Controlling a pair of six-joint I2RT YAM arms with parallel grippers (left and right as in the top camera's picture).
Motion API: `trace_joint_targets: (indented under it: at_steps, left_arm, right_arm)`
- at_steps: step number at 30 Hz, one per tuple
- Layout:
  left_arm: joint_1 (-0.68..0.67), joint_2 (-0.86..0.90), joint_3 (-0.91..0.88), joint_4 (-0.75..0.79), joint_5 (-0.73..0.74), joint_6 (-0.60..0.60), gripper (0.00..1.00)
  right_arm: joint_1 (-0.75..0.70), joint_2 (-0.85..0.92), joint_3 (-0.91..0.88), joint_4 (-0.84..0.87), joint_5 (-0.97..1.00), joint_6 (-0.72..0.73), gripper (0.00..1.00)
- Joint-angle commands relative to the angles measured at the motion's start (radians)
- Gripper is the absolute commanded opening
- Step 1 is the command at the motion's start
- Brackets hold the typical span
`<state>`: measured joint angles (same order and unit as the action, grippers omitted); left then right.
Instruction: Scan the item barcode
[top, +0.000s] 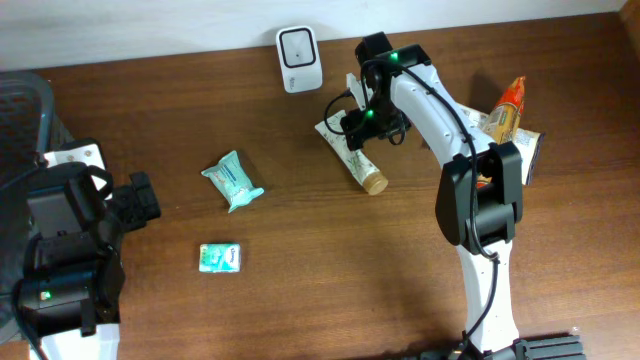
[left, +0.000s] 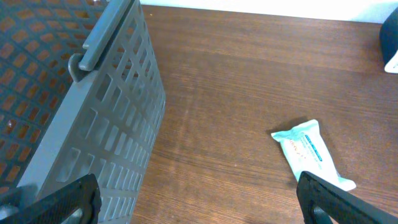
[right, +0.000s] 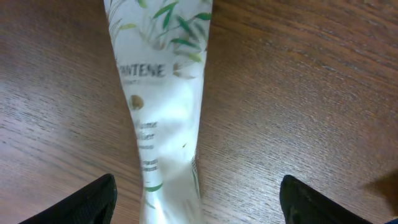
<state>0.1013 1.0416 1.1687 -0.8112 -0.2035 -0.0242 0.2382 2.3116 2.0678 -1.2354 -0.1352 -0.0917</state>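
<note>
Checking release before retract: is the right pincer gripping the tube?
No: the fingers of the right pincer stand clear of the tube, with bare table showing on both sides of it.

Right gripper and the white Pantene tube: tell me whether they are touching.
Apart. The right wrist view shows the tube lying on the table between the right gripper's open jaws, with bare wood visible on both sides of it.

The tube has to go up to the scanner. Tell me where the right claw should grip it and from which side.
Take the Pantene tube across its middle, coming straight down from above. It lies flat on the table, long and narrow, lengthwise between the open fingers of the right claw, so both long sides are free to pinch. That is probably the firmest hold.
</note>
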Motion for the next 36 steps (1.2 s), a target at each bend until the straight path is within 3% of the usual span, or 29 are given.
trace_joint_targets:
  at_steps: [1, 4, 6, 8, 9, 10, 14, 17, 19, 20, 24, 29, 34, 35, 36]
  left_arm:
    - [0.005, -0.007, 0.012, 0.001, -0.011, -0.010, 0.99]
    - [0.005, -0.007, 0.012, 0.002, -0.011, -0.010, 0.99]
    - [0.005, -0.007, 0.012, 0.001, -0.011, -0.010, 0.99]
    - [0.005, -0.007, 0.012, 0.001, -0.011, -0.010, 0.99]
    - [0.005, -0.007, 0.012, 0.001, -0.011, -0.010, 0.99]
    - [0.005, -0.007, 0.012, 0.001, -0.011, -0.010, 0.99]
    - [0.005, -0.007, 0.012, 0.001, -0.011, -0.010, 0.99]
    - [0.005, -0.007, 0.012, 0.001, -0.011, -0.010, 0.99]
    - [0.005, -0.007, 0.012, 0.001, -0.011, -0.010, 0.99]
    - [0.005, -0.007, 0.012, 0.001, -0.011, -0.010, 0.99]
    - [0.005, -0.007, 0.012, 0.001, -0.011, -0.010, 0.99]
    - [0.005, -0.007, 0.012, 0.001, -0.011, -0.010, 0.99]
    - [0.005, -0.007, 0.012, 0.001, -0.011, -0.010, 0.99]
    - [0.005, -0.007, 0.012, 0.001, -0.011, -0.010, 0.99]
    - [0.005, -0.007, 0.012, 0.001, -0.011, -0.010, 0.99]
  right_arm:
    - [-0.012, 0.025, -0.003, 0.002, -0.114, -0.035, 0.81]
    - [-0.009, 0.067, -0.004, -0.005, -0.198, -0.088, 0.81]
    - [-0.010, 0.082, -0.005, -0.006, -0.198, -0.088, 0.73]
    - [-0.009, 0.083, -0.005, -0.006, -0.196, -0.088, 0.43]
    - [-0.010, 0.083, -0.005, -0.006, -0.191, -0.088, 0.19]
    - [-0.010, 0.083, -0.005, -0.007, -0.175, -0.087, 0.04]
    - [-0.006, 0.042, 0.005, -0.019, -0.101, -0.004, 0.04]
    - [0.074, -0.021, 0.025, -0.036, 0.302, 0.173, 0.04]
    - [0.179, -0.018, 0.021, -0.061, 0.721, 0.354, 0.04]
    - [0.280, 0.013, -0.016, -0.066, 1.037, 0.462, 0.04]
    - [0.399, 0.135, -0.095, -0.044, 1.265, 0.501, 0.04]
    - [0.468, 0.227, -0.101, -0.039, 1.304, 0.500, 0.04]
    - [0.503, 0.228, -0.100, -0.032, 1.041, 0.408, 0.06]
    - [0.508, 0.227, -0.099, -0.032, 1.012, 0.391, 0.14]
    - [0.515, 0.227, -0.098, -0.032, 0.981, 0.377, 0.29]
